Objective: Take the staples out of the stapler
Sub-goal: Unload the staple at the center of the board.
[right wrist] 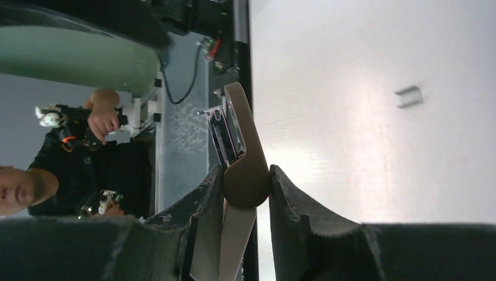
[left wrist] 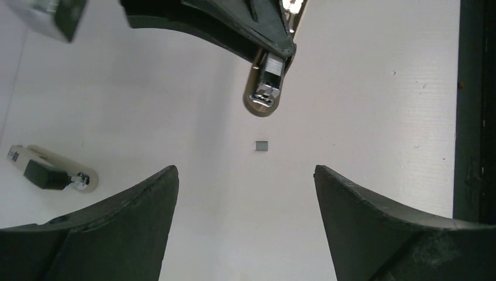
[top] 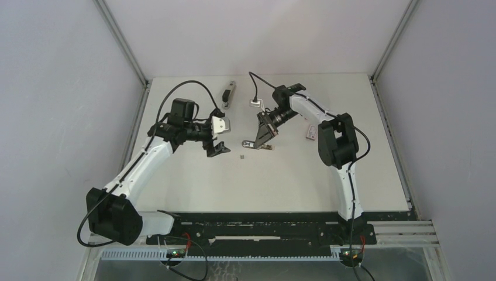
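Observation:
My right gripper (top: 264,136) is shut on the stapler (top: 251,143), a slim tan and silver one, and holds it near the table's middle. In the right wrist view my gripper (right wrist: 246,171) clamps its rounded tan end (right wrist: 245,175), and the silver magazine (right wrist: 222,137) stands apart from the tan arm. A small grey staple strip (top: 242,157) lies on the table just below the stapler's tip. It also shows in the left wrist view (left wrist: 262,146) and the right wrist view (right wrist: 408,96). My left gripper (top: 217,146) is open and empty (left wrist: 245,175), left of the strip and stapler tip (left wrist: 266,91).
A second slim tan and black tool (top: 228,92) lies at the back, and shows at the left of the left wrist view (left wrist: 52,172). The small grey box (top: 255,103) behind the right gripper is its own wrist camera. A red-and-white box (top: 310,133) lies by the right arm.

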